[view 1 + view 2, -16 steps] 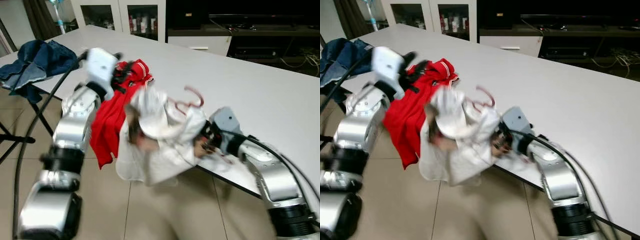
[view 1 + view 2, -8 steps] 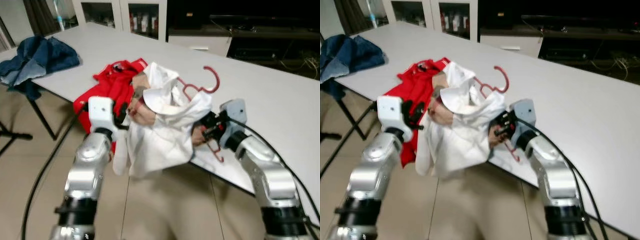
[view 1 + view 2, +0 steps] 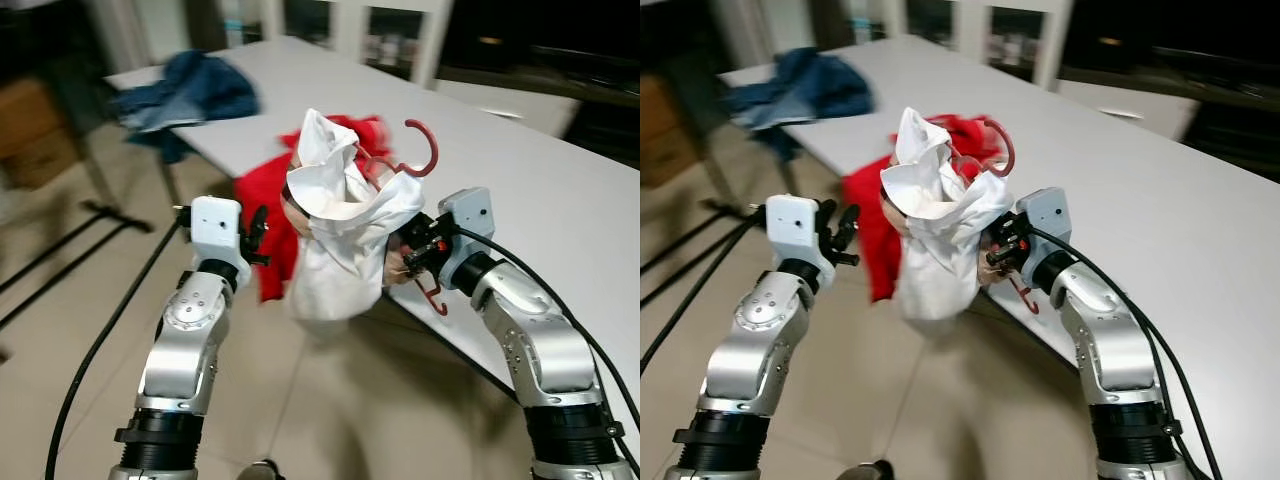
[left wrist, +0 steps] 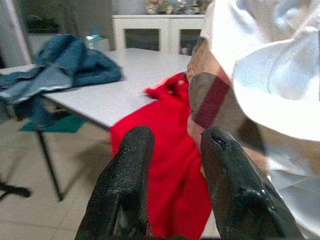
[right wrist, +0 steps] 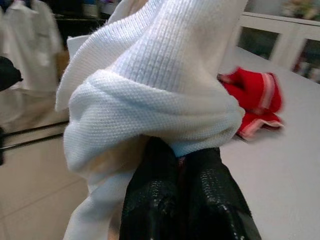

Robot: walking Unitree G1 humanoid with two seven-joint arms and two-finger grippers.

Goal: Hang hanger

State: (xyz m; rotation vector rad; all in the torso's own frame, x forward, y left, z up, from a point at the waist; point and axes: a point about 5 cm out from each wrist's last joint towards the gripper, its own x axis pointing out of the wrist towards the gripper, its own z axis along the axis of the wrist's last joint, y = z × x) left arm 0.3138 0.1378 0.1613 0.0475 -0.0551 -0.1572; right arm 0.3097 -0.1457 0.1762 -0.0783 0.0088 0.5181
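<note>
Right end effector clamps the red hanger and bunched white shirt off the tabletop's near edge, left end effector parted and empty beside it, so carrying steadily should keep the shirt from slipping.

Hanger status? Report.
Right gripper shut on white garment bunched over red hanger. Left gripper open, empty, beside it. Red shirt drapes off table edge behind.
</note>
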